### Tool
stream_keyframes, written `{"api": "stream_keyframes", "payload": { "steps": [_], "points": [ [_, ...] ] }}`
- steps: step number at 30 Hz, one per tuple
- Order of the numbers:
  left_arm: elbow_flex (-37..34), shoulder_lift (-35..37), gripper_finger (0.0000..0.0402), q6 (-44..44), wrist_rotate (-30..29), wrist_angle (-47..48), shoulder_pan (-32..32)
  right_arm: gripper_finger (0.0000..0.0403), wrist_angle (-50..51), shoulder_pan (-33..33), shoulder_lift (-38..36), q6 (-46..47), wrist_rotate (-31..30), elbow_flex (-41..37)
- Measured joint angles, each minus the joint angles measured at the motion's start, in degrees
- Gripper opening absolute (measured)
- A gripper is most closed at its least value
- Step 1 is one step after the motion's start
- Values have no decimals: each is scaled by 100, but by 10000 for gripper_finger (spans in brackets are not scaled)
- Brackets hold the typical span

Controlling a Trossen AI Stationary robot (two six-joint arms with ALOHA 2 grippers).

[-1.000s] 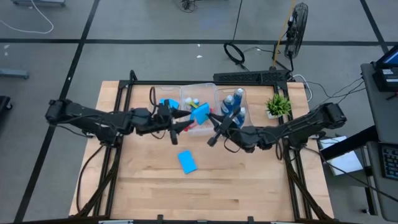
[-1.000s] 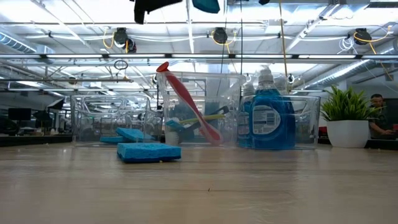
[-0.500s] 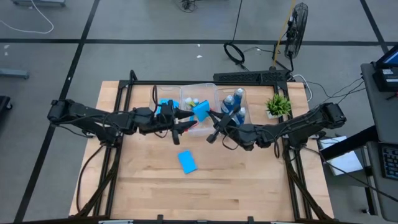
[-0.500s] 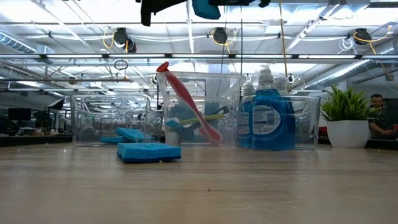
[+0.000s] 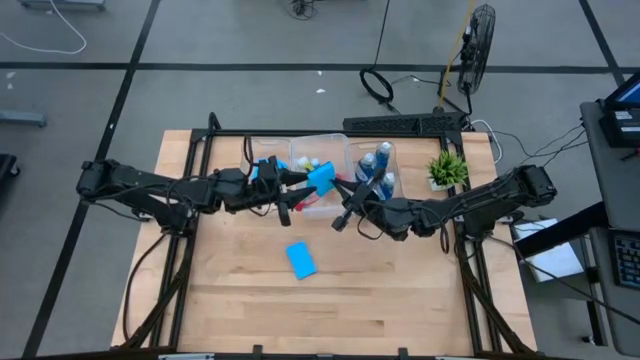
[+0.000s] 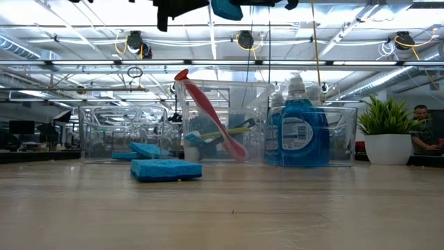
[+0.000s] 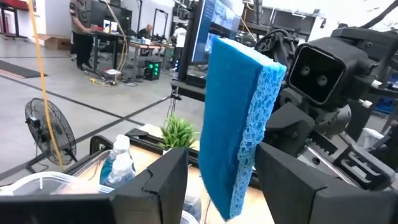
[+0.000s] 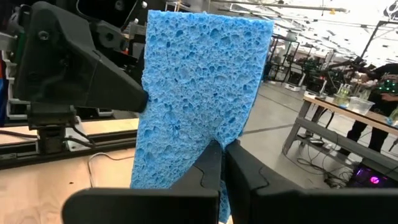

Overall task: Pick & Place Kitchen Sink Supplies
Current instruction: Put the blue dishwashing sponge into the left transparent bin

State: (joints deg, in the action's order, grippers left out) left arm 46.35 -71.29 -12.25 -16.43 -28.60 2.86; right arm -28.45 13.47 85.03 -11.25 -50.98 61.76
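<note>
My right jaws are clenched on the edge of a blue sponge (image 8: 199, 81) and hold it upright, high above the bench (image 6: 277, 208) and over the front of the middle bin (image 6: 222, 121). My left jaws are spread wide, with one dark finger (image 7: 163, 180) on each side of the same sponge and neither of them touching it yet.

That has hardly changed. A second ago my left arm (image 5: 150, 190) was almost where it is now, and the sponge already stood between its fingers. My right arm (image 5: 470, 205) has hardly moved. I take this as a handover about to close. The left jaws need to squeeze the sponge's flat faces before the right ones let go, or it will drop among the brushes.

Below, a second sponge (image 6: 166, 169) lies flat on the bare bench in front of the bins, so it is not yet put away. Behind it, the bin nearest my left arm (image 6: 121, 132) already holds flat blue sponges (image 6: 146, 149), so I judge that the sponge in the air belongs there. The middle bin holds a red brush (image 6: 210, 114) that leans across it, with other brushes low inside. The third bin (image 6: 340, 132) holds the blue bottles (image 6: 297, 132), which stand upright. The potted plant (image 6: 387, 125) sits apart beyond them, near the bench's far corner on my right arm's side
</note>
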Motion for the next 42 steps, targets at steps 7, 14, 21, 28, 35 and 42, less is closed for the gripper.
{"api": "stream_keyframes", "payload": {
  "steps": [7, 14, 21, 28, 35, 42],
  "points": [
    [0, -1, 186, 2, 1, -149, -22, 0, -8, -2, 0, 5, 22, 0],
    [10, -436, 186, -18, 90, -771, -33, 0, -4, -31, 0, 160, 302, -2],
    [2, -592, 150, -223, -157, -750, -33, 0, 44, -28, 0, 159, 26, -2],
    [2, -590, 16, -181, 72, -759, -38, 1, 83, -24, -2, 159, 42, -2],
    [2, -378, 8, -190, 127, -238, -184, 41, 217, 43, -10, 158, 256, -7],
    [7, 778, 7, -48, -1393, 1971, -388, 112, 348, 282, -15, 160, 327, -7]
  ]
}}
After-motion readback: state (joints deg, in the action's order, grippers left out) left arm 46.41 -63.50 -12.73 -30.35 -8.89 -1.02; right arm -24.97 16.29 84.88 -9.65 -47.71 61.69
